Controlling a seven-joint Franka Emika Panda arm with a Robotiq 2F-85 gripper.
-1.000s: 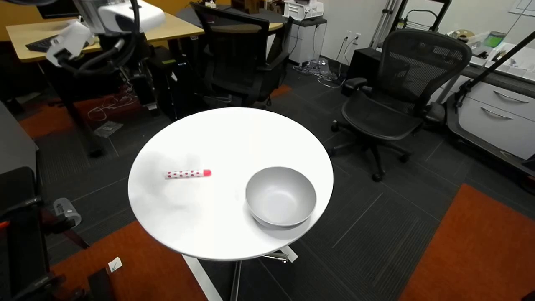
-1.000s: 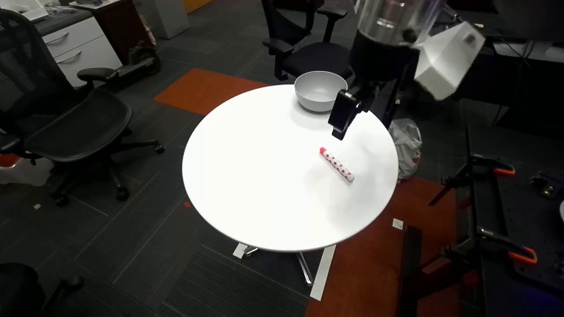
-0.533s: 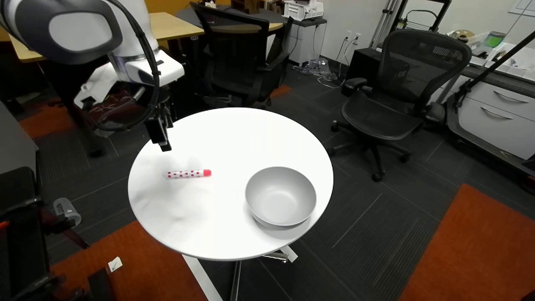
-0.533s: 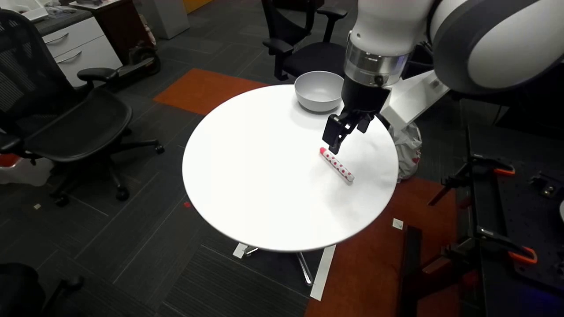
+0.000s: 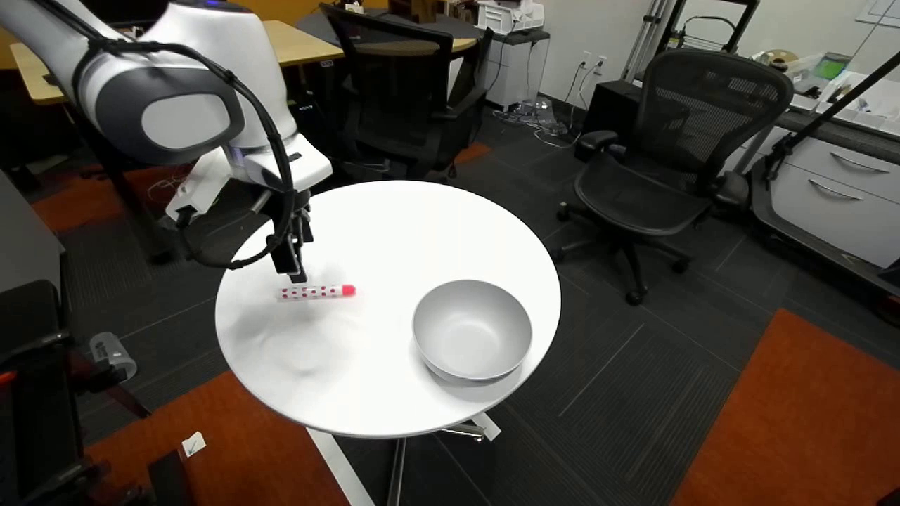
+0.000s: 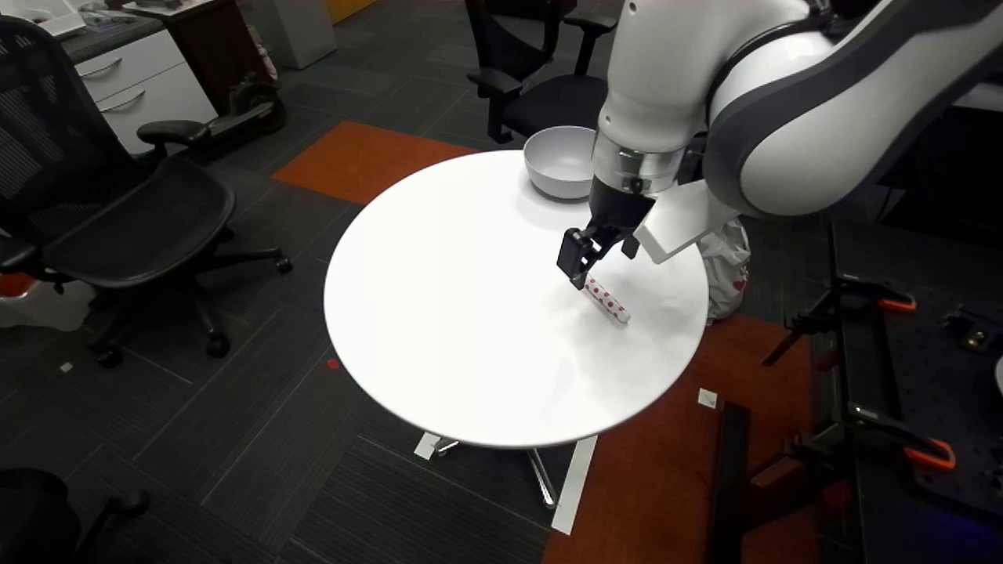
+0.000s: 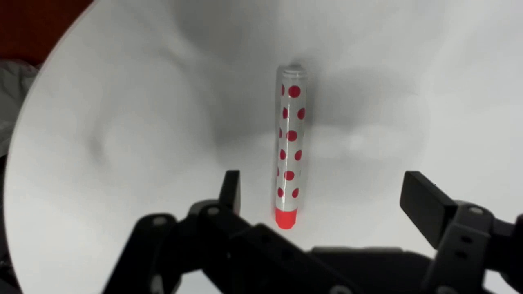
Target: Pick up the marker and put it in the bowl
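Observation:
The marker [image 5: 318, 292] is white with red dots and a red end and lies flat on the white round table. It also shows in an exterior view [image 6: 608, 301], its red end hidden behind a finger, and upright in the wrist view [image 7: 291, 139]. My gripper [image 7: 320, 190] is open and empty, above the table by the marker's red end. In the wrist view the marker lies between the fingers, nearer the left one, touching neither. The gripper [image 5: 301, 263] also shows in both exterior views [image 6: 602, 265]. The light grey bowl [image 5: 471, 337] stands empty on the table [image 6: 558, 166], out of the wrist view.
The round white table [image 5: 394, 232] has its edge near the bowl. An office chair [image 5: 661, 140] stands on the floor beside the table. A dark bench with orange-handled clamps [image 6: 893, 376] stands near the table.
The arm has come in over the table, and the gripper has moved down and toward the marker. The marker and bowl have not moved.

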